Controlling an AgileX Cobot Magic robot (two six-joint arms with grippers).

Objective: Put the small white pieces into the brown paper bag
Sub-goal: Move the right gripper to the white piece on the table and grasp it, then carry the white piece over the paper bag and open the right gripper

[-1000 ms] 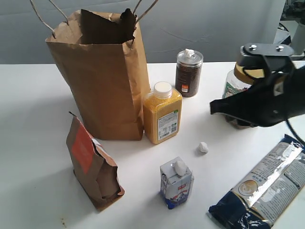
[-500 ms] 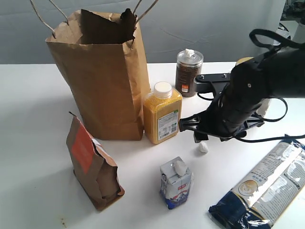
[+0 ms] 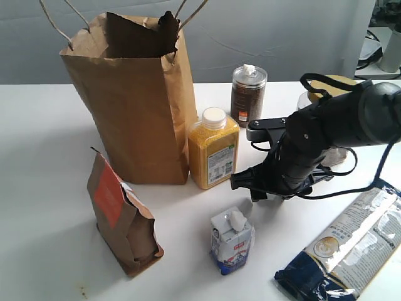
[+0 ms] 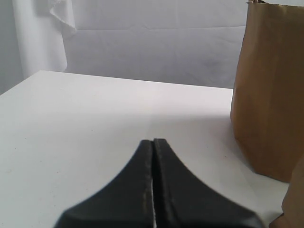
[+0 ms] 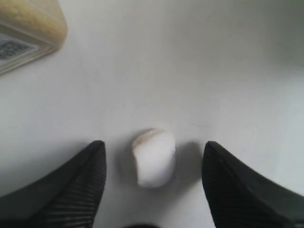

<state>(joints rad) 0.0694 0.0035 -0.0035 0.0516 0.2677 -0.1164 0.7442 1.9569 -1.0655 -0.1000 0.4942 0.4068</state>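
The small white piece (image 5: 153, 157) is bracketed by the spread-open right gripper (image 5: 153, 148), probably so it can be pinched.

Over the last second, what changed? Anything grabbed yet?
The right arm swung in from the right of the exterior view and came down; the right gripper now straddles one small white piece on the table, jaws open, not touching it. Nothing gripped or released. The brown paper bag, yellow bottle, carton and jar stayed put, as did the white piece on the carton and the white piece on the jar.
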